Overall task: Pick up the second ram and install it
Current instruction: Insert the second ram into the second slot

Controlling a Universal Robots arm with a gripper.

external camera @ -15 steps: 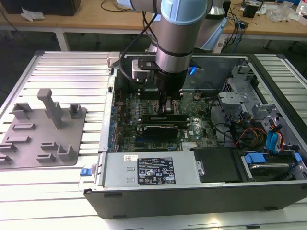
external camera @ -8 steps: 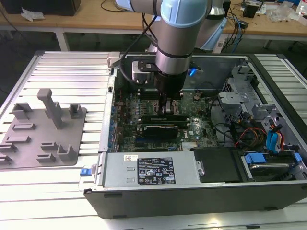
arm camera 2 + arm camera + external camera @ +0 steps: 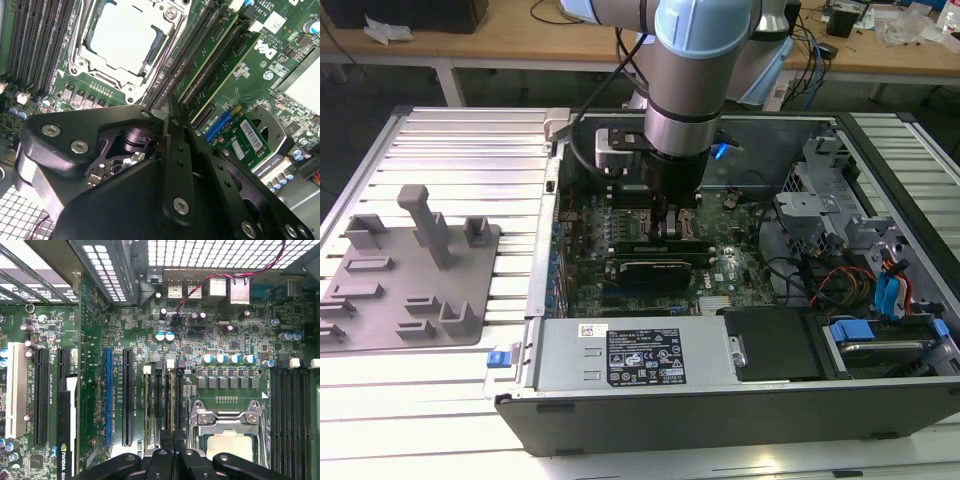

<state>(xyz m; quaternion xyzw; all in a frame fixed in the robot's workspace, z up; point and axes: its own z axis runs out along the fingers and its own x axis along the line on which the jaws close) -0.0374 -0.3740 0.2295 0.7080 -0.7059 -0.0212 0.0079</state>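
Bright, even overhead light glares off the ribbed table [image 3: 450,150]; the case interior [image 3: 760,150] lies shadowed.

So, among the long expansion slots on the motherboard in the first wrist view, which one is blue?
The blue slot is the single one of that colour. The slot beside it is black, and the slot near the graphics card is white.

My exterior view looks down over the open computer case [image 3: 740,400]; both wrist views hover close above its motherboard [image 3: 220,340], sharing the CPU socket [image 3: 122,40].
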